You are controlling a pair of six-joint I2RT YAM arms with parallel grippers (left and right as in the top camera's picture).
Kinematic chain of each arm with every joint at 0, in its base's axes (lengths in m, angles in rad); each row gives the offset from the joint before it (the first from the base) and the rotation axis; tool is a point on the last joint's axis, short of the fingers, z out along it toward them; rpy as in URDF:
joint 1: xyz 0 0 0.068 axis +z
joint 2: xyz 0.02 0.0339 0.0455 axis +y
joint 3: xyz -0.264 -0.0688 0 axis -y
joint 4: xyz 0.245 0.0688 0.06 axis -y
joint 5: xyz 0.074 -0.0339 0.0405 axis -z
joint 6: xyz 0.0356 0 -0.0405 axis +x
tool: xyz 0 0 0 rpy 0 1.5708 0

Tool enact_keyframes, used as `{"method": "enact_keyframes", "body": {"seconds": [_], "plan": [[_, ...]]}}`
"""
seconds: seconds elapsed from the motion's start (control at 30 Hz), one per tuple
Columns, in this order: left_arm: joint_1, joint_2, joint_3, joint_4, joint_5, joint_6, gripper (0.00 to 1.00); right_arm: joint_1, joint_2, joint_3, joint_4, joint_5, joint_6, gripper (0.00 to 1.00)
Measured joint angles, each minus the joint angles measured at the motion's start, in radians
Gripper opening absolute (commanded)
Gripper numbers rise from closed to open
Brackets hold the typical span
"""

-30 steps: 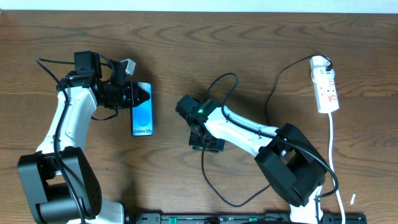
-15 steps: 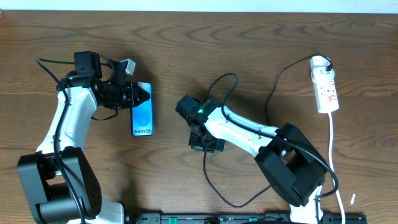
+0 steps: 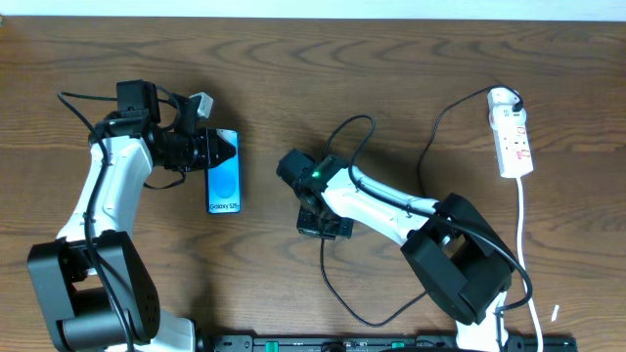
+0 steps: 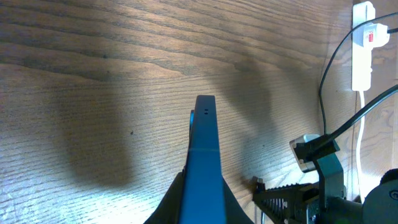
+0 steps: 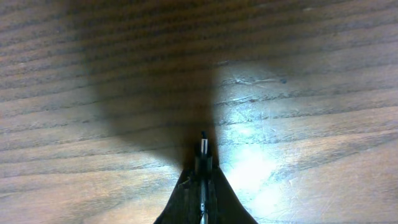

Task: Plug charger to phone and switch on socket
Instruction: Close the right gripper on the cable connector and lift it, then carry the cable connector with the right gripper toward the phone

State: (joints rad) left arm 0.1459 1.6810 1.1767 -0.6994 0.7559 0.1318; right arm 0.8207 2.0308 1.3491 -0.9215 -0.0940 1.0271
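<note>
The phone [image 3: 223,186] is held above the wooden table left of centre, its light blue screen up. My left gripper [image 3: 217,150] is shut on its far end; in the left wrist view the phone [image 4: 204,155] shows edge-on as a blue slab between the jaws. My right gripper [image 3: 324,228] sits near the table's middle, right of the phone and apart from it, shut on the charger's connector tip [image 5: 203,148], which sticks out just above the wood. The black charger cable [image 3: 326,284] loops in front of it. The white socket strip [image 3: 513,135] lies at the far right.
The black cable runs in loops [image 3: 430,147] between the right arm and the socket's far end. The strip's white cord [image 3: 523,225] trails toward the front edge. The socket also shows in the left wrist view [image 4: 362,43].
</note>
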Motion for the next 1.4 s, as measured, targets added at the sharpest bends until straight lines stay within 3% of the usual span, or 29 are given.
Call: {"method": "enact_keyframes", "body": {"seconds": [0.4,0.87,1.07,1.23,1.4], "plan": [[0.000,0.000,0.000,0.000,0.000,0.000,0.07,-0.080,-0.014,0.042,0.000,-0.039,-0.180,0.01],[0.000,0.000,0.000,0.000,0.000,-0.001,0.07,-0.123,-0.401,0.082,0.186,-0.074,-0.536,0.01],[0.000,0.000,0.000,0.002,0.034,0.000,0.08,-0.232,-0.414,0.082,0.252,-0.313,-0.630,0.01],[0.000,0.000,0.000,0.056,0.158,-0.001,0.07,-0.375,-0.414,0.082,0.313,-0.612,-0.713,0.01],[0.000,0.000,0.000,0.148,0.280,-0.039,0.07,-0.453,-0.414,0.082,0.317,-0.729,-0.772,0.01]]}}
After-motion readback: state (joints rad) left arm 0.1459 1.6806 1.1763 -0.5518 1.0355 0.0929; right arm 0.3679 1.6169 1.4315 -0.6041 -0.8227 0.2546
